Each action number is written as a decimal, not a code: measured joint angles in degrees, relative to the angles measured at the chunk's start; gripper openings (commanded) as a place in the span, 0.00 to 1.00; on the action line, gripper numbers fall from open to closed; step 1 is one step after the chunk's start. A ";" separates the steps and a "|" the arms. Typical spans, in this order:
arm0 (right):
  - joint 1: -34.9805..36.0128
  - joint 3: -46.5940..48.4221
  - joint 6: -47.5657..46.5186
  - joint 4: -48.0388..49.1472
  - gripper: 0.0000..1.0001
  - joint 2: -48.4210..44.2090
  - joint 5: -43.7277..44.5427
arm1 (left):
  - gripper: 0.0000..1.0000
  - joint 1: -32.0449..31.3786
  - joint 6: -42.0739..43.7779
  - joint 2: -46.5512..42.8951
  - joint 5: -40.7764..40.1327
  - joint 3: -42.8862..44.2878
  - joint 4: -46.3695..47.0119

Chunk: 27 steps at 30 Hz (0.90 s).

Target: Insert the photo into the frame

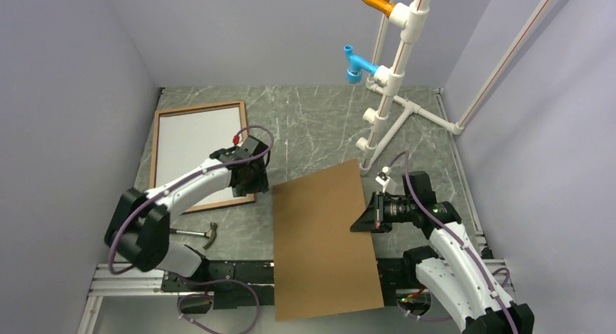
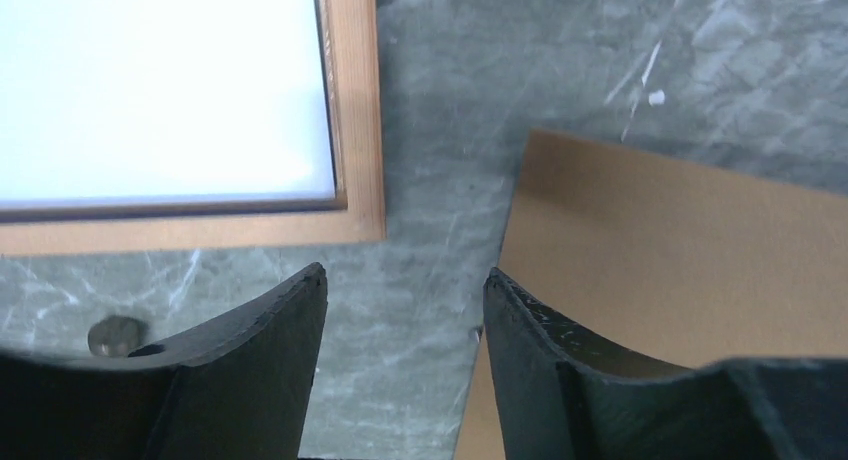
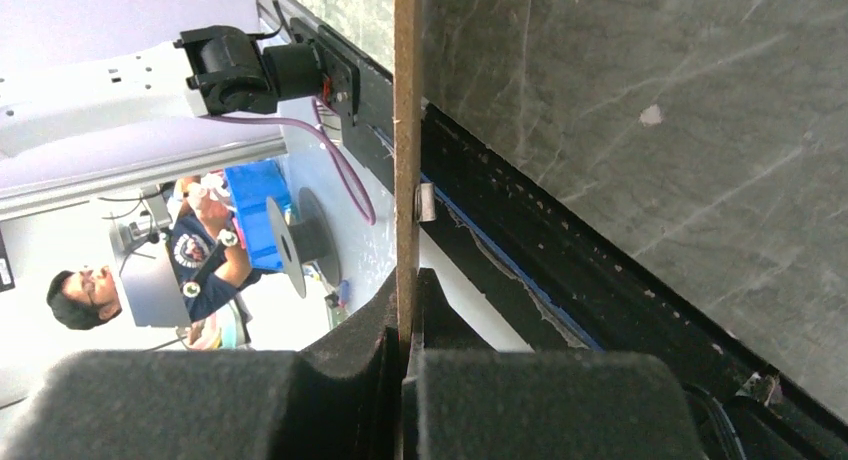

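The right gripper [image 3: 405,325] filled the bottom of its own wrist view, its two dark fingers [image 3: 350,350] pressed tight on the thin edge of a plain brown board [image 3: 406,130], which ran straight up the picture edge-on. From above, that board [image 1: 323,239] lay slantwise between the two arms. The right gripper [image 1: 367,219] held it at the middle of its right side, and its near end reached out past the front of the counter [image 1: 312,123]; whether its far end touched the counter could not be told. The left gripper [image 2: 405,280] hung over bare counter with its fingers partly apart and nothing between them, just off the near right corner of the frame [image 2: 352,110] and beside a corner of the board. The frame [image 1: 200,107] lay flat at the far left of the counter, wooden side up. The photo [image 1: 195,147] sat inside its rails with the white back upward. A hammer [image 1: 197,234] lay near the left arm's base, and a white pipe stand [image 1: 396,80] stood at the far right.
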 measured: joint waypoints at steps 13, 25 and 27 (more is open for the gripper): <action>0.02 0.20 2.08 -6.54 0.00 -5.81 1.68 | 0.52 2.36 5.35 17.53 -0.59 9.38 1.70; 0.02 2.34 1.51 -8.70 0.00 -5.75 2.95 | 0.65 2.40 6.10 13.31 -1.46 6.27 4.11; 0.02 2.34 1.53 -8.70 0.00 -5.75 2.95 | 0.64 2.45 6.05 12.00 -2.56 6.03 3.72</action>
